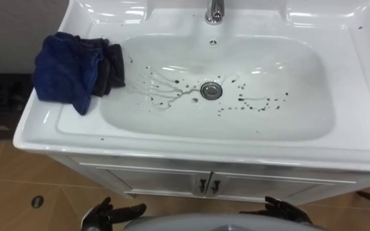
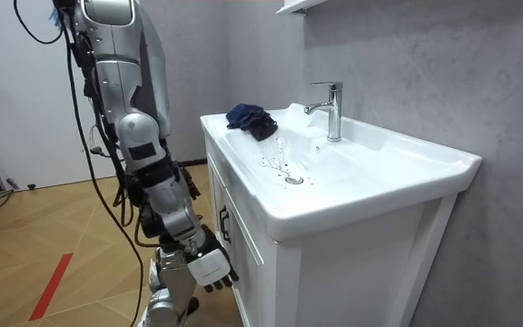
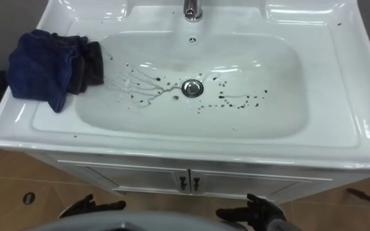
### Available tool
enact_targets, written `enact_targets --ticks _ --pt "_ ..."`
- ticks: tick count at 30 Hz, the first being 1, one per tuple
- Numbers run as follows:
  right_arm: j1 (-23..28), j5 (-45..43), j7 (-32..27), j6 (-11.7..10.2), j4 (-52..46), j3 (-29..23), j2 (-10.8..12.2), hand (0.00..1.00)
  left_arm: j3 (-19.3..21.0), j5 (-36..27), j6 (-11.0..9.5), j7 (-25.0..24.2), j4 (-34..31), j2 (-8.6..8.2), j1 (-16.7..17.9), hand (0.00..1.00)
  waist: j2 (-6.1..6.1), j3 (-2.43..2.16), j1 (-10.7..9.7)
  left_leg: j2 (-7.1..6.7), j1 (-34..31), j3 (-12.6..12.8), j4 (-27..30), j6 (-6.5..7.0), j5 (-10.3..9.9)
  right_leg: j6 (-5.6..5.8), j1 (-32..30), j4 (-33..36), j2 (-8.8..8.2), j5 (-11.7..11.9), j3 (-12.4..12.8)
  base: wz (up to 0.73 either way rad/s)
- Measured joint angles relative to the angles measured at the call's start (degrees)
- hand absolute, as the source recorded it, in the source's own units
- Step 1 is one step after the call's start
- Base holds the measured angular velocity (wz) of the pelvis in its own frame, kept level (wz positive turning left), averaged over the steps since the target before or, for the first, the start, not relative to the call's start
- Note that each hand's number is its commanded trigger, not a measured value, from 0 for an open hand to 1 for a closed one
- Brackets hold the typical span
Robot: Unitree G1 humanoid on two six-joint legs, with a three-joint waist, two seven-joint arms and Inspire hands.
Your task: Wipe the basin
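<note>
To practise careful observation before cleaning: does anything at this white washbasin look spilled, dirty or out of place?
Yes: dark specks and thin streaks are spattered across the white ceramic basin's bowl around the round metal drain. A crumpled dark blue cloth lies on the left rim, its edge reaching the bowl.

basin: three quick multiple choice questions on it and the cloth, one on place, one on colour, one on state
1. Where does the cloth lie?
A. on the basin's left rim
B. inside the cabinet
C. on the floor

2. What colour is the cloth?
A. white
B. dark blue
C. red

3. How is the bowl?
A. full of water
B. spotless
C. spattered with dark spots

Answers:
1 A, it sits bunched on the left rim.
2 B, it is dark blue with a darker fold.
3 C, spots and streaks lie around the drain.
</note>
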Motion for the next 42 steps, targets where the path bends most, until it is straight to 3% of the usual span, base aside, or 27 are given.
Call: enact_targets --ticks 9,13,17,22,25,28,31,34,37,42 --pt "-1.09 -1.56 0.01 -0.08 1.33 -0.13 0.05 0.0 2.73 -3.58 0.15 0.87 0.23 0.07 1.98 0.0 -0.13 0.09 0.02 -0.04 0.79 -0.09 0.07 -0.1 -0.2 0.02 1.29 -0.98 0.1 -0.01 -0.15 0.0" --pt "-1.74 -9.76 0.52 -0.26 -0.43 -0.33 -0.3 0.0 5.78 2.45 0.15 2.1 0.25 0.52 2.67 0.0 -0.08 0.1 0.42 0.18 0.18 -0.64 1.09 -0.2 -0.78 0.01 1.35 -1.06 0.29 -0.02 -0.26 0.01" --pt "-2.39 -11.83 -0.06 -0.63 -0.42 1.05 -0.96 0.0 6.09 8.47 0.17 5.53 0.04 1.48 2.62 0.0 -0.08 0.11 1.33 0.07 -1.0 -1.79 1.99 -0.15 -0.99 0.02 1.04 -1.18 0.27 -0.02 -1.44 0.16" --pt "-2.24 -12.83 -0.9 -0.63 -0.21 0.17 -1.7 0.0 11.49 14.67 0.23 11.0 -2.01 2.39 3.9 0.0 0.53 -0.04 1.74 -0.08 -1.0 -2.02 1.9 -0.16 -0.99 0.03 1.51 -1.36 0.23 -0.03 -2.0 0.06" --pt "-1.51 -13.78 -1.01 -0.7 -0.67 -2.02 -2.61 0.0 14.3 20.16 0.12 16.57 -9.47 4.14 4.07 0.0 0.8 0.08 1.77 -0.49 -1.51 -3.97 2.05 -0.13 -0.94 0.15 1.75 -1.27 0.03 -0.11 -3.4 0.23" --pt "-0.32 -14.0 -2.22 -0.78 -0.77 -3.14 -3.94 0.0 17.44 25.79 -0.76 22.33 -15.33 5.13 3.35 0.0 1.77 -0.05 3.02 -0.64 -1.4 -4.11 1.98 -0.09 -0.93 0.23 1.75 -1.23 -0.1 -0.16 -3.48 0.03" --pt "0.95 -14.58 -3.89 -0.75 -1.47 -5.44 -4.91 0.0 20.41 27.7 -1.65 29.14 -24.89 5.6 3.54 0.0 3.17 -0.03 3.84 -0.7 -2.05 -4.48 2.37 -0.05 -0.92 0.22 1.24 -1.18 -0.08 -0.15 -3.36 0.01" --pt "2.42 -18.16 -5.13 -0.59 -3.04 -6.96 -6.15 0.0 22.75 29.33 -3.74 35.69 -31.07 7.56 3.21 0.0 4.6 -0.3 4.65 -0.73 -1.84 -4.5 1.97 -0.05 -0.92 0.23 1.19 -1.19 -0.08 -0.16 -3.37 -0.02" --pt "3.0 -18.44 -5.75 -0.52 -3.07 -7.23 -6.49 0.0 25.98 31.91 -4.06 41.43 -39.56 8.52 3.1 0.0 5.25 -0.27 4.86 -0.72 -1.43 -4.68 1.79 -0.06 -0.91 0.23 1.3 -1.06 -0.04 -0.16 -3.15 -0.02" --pt "2.92 -18.26 -6.12 -0.47 -3.07 -7.17 -6.57 0.0 26.61 32.77 -4.99 47.16 -49.23 10.38 2.44 0.0 6.02 -0.21 4.64 -0.8 -1.41 -4.66 1.79 -0.04 -0.91 0.24 1.3 -1.14 -0.13 -0.16 -3.1 0.0"
